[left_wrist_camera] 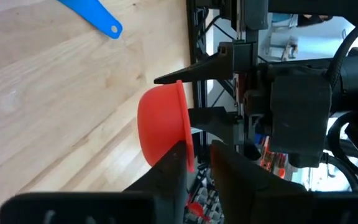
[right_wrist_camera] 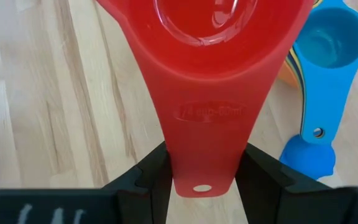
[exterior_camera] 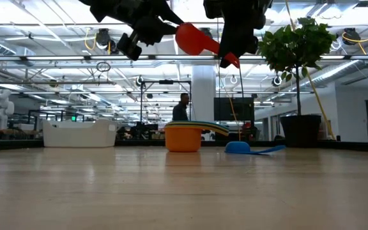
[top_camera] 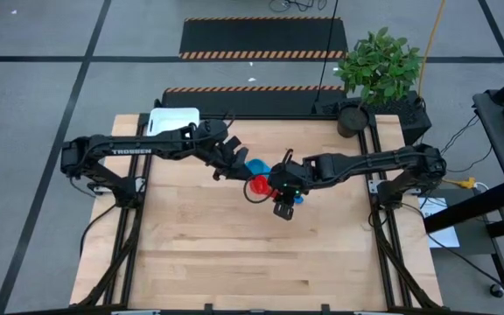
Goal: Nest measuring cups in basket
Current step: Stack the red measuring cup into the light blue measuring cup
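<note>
Pale wooden counter (top_camera: 234, 254) fills the middle of a grey-floored lab, with the white basket (top_camera: 172, 120) at its far left corner, well apart from the action and, as far as can be seen, holding nothing. Above the counter's centre the red measuring cup (exterior_camera: 193, 38) hangs in the air, the right end effector (right_wrist_camera: 202, 180) clamped on its handle and the left end effector (left_wrist_camera: 197, 155) closing on its rim, handle pointing toward the right arm. Below sit the orange-bottomed nested stack (exterior_camera: 184, 137) and a loose blue cup (exterior_camera: 238, 147), so the basket lies leftward, nearer the left arm.
</note>
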